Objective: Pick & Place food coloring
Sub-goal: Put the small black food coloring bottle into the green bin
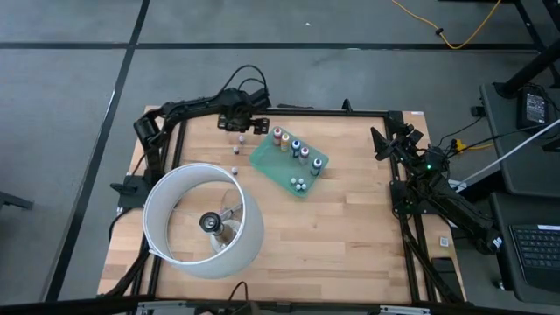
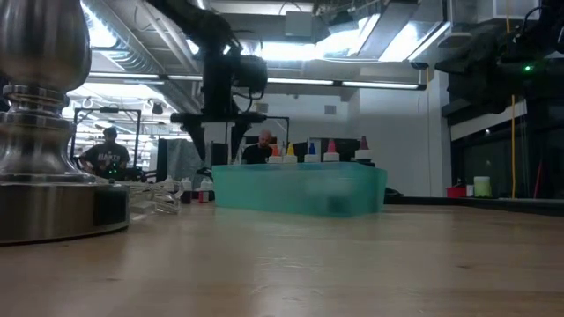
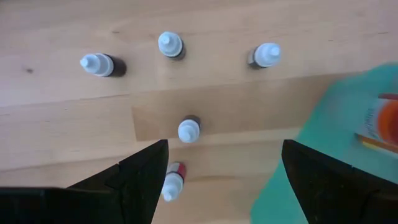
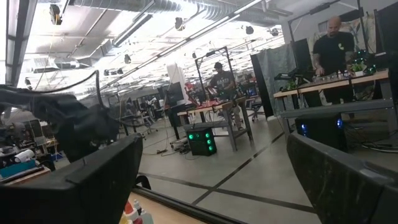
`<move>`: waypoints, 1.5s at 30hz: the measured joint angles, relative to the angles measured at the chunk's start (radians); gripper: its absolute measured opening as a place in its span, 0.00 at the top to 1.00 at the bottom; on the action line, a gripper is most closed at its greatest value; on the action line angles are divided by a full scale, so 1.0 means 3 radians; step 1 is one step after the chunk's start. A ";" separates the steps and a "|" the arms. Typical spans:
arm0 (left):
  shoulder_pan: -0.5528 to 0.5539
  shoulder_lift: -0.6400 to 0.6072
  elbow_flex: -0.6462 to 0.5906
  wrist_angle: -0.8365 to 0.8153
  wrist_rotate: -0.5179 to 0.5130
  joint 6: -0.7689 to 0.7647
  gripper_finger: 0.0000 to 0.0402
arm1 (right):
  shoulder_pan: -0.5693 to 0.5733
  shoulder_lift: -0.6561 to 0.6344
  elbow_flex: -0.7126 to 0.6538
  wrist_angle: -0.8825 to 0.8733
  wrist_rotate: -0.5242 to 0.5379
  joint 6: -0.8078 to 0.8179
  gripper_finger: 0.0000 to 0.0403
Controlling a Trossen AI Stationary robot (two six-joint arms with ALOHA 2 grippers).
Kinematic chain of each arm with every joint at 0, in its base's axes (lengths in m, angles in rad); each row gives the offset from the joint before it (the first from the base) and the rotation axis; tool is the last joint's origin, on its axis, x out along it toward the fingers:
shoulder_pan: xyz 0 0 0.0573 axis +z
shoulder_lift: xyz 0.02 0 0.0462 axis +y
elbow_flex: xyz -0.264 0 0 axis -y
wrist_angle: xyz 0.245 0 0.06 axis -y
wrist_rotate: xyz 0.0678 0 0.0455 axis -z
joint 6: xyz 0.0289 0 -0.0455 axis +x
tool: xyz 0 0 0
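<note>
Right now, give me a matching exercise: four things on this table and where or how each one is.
Things:
1. left gripper
2. right gripper
3. green tray
4. lamp

Places or states:
A. near edge, left side
B. holds upright bottles
C. open, at the right edge
D. open above loose bottles

Pairs: 1-D, 2-C, 3-B, 4-A

The counter (image 1: 350,219) is evenly lit from above, with soft shadows cast. In the low view, glare is given off by ceiling lights (image 2: 291,53) and the near counter surface is blurred. The green sheet (image 3: 323,124) is rendered out of focus in the left wrist view.
</note>
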State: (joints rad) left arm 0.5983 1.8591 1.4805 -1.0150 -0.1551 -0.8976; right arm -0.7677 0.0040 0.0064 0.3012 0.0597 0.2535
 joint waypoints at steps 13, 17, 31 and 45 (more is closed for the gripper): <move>0.0028 0.0000 -0.0600 0.0541 -0.0020 -0.0027 0.24 | 0.0000 0.0000 -0.0001 0.0000 0.0000 0.0000 0.01; 0.0044 0.0000 -0.0770 0.0793 -0.0038 -0.0027 0.24 | 0.0000 0.0000 0.0000 0.0000 0.0000 0.0000 0.01; 0.0064 0.0000 -0.0911 0.0846 -0.0137 -0.0031 0.33 | 0.0000 0.0000 0.0001 0.0000 0.0000 -0.0001 0.01; 0.0062 0.0001 -0.0911 0.0880 -0.0113 -0.0048 0.73 | -0.0001 0.0000 -0.0001 0.0000 0.0000 -0.0001 0.01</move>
State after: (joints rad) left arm 0.6170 1.8595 1.2072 -0.7509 -0.1889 -0.9119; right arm -0.7681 0.0040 0.0063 0.3012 0.0597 0.2533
